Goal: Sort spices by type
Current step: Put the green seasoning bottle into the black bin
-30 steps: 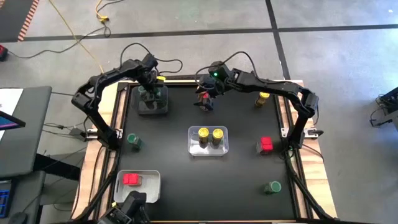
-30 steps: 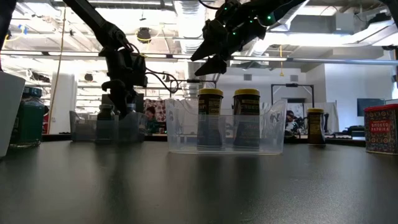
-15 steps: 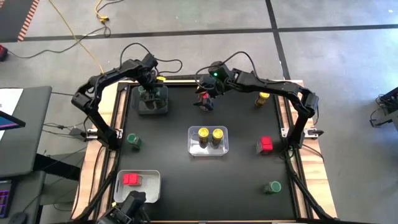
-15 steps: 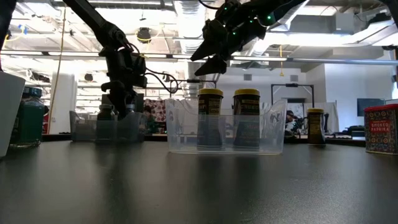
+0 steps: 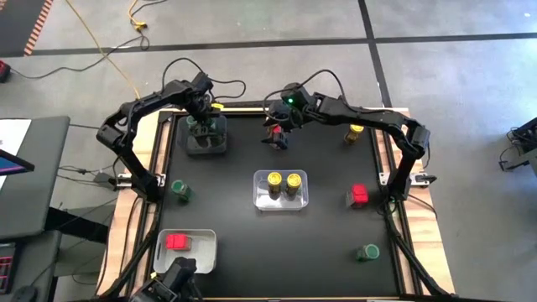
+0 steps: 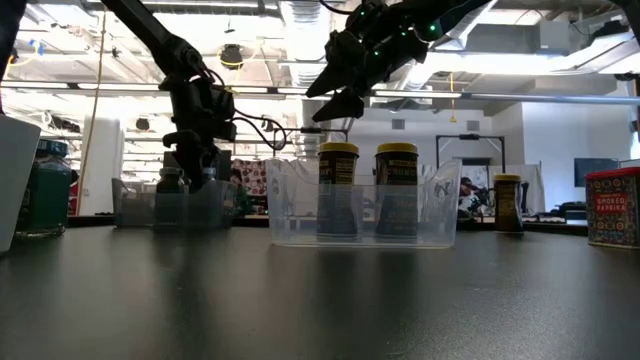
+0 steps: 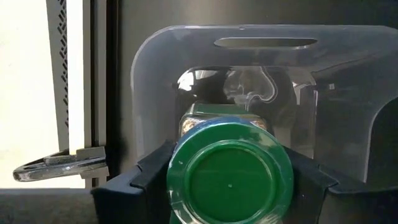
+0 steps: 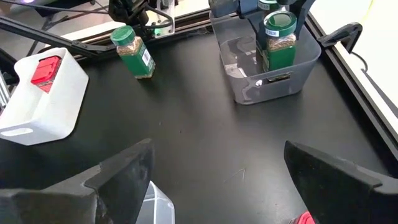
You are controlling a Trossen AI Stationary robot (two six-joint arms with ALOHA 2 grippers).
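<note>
A: Where was the green-lidded jar?
B: In the left hand, fingers clamped on both sides, held just inside the grey bin at the far-left of the worktop. Couldn't tell if its base touched the bin floor yet.
A: Right hand?
B: Jaws spread wide, nothing in them, hanging high over the far-middle, a red-topped jar underneath.
A: Other spices?
B: Two yellow-lidded jars in the clear centre bin, one red in the white bin nr front-left. Loose: yellow jar far-right, red jar right, green jars left & front-right.
A: How to finish the step well?
B: Prob. lower straight, keep jar upright, seat base before letting go, then lift clear w/o clipping the bin wall.
</note>
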